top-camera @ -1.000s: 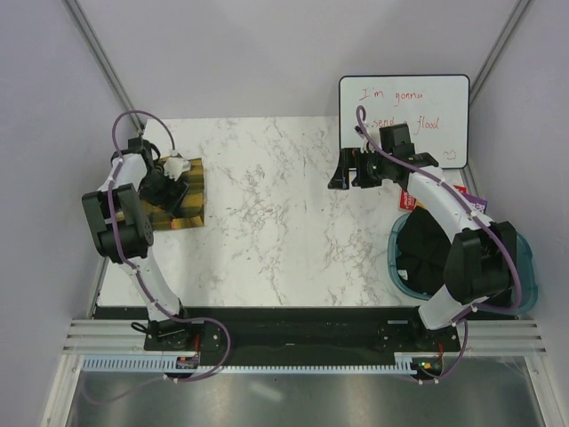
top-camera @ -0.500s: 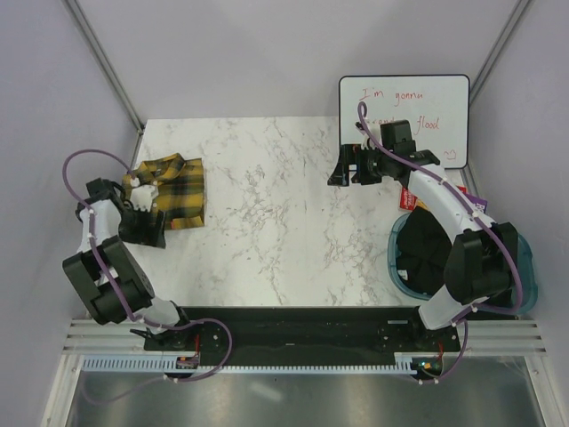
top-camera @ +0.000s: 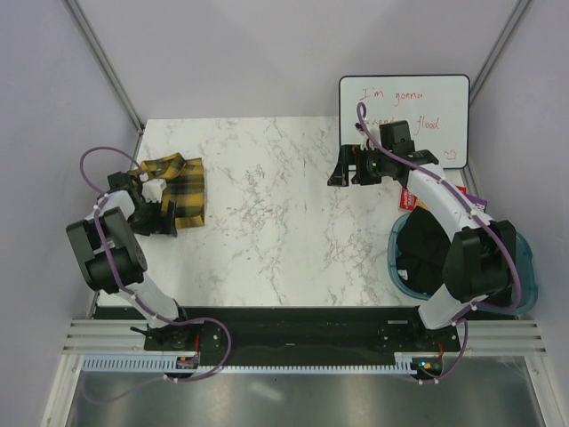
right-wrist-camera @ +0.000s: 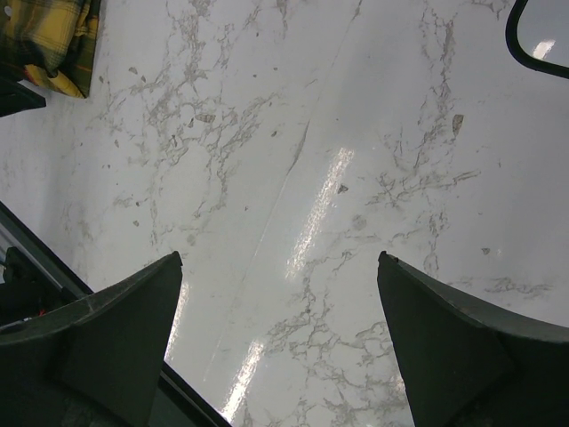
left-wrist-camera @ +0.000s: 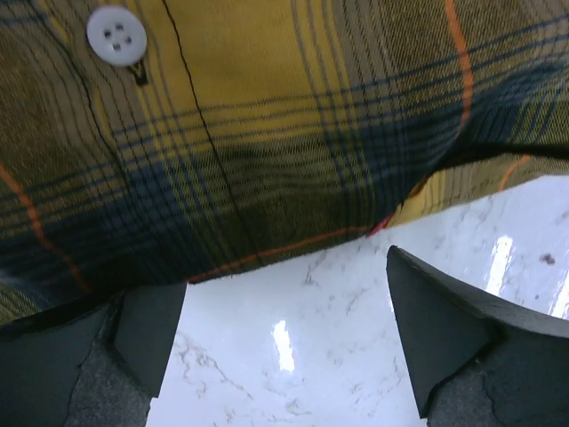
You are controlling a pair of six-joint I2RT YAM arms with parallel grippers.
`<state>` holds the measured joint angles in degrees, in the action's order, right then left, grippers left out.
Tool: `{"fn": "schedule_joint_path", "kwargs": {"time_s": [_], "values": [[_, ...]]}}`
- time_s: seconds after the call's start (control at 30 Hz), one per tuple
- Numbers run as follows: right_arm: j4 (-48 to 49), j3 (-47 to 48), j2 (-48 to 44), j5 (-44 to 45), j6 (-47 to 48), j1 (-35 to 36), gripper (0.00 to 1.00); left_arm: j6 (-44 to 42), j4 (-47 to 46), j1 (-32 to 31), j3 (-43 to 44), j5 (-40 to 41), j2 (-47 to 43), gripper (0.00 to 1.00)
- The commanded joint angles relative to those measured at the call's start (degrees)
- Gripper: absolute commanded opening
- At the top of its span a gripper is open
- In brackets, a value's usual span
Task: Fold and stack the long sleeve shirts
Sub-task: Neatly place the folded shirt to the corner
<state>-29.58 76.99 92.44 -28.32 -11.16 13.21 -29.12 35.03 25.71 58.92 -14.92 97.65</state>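
Observation:
A yellow-and-black plaid shirt lies folded in a small bundle at the far left of the marble table. In the left wrist view the shirt fills the upper half, with a white button showing. My left gripper sits low at the shirt's near-left edge; in its own view the left gripper is open and empty over bare marble just short of the hem. My right gripper hovers open and empty over the back right of the table, far from the shirt.
A whiteboard with red writing leans at the back right; its corner shows in the right wrist view. A blue basket stands at the right edge, with a red packet beside it. Grey walls close both sides.
My left arm swung off the top of the shirt toward the left edge, then settled low at the shirt's near edge. The collar end is now uncovered. The right arm barely moved.

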Motion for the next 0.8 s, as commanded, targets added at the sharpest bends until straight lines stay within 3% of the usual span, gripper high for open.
{"fn": "schedule_joint_path", "kwargs": {"time_s": [0.0, 0.43, 0.77], "values": [[0.67, 2.20, 1.33, 0.80, -0.18, -0.20, 0.98, 4.59, -5.58, -3.30, 4.88, -0.29, 5.52, 0.99], [0.58, 2.90, 4.06, 1.33, 0.00, -0.20, 0.98, 8.03, -5.58, -6.55, 21.93, -0.99, 18.71, 0.99], [0.67, 3.96, 5.99, 1.60, -0.09, -0.29, 0.98, 19.28, -4.18, -9.36, 31.17, -4.51, 25.84, 0.99]]}}
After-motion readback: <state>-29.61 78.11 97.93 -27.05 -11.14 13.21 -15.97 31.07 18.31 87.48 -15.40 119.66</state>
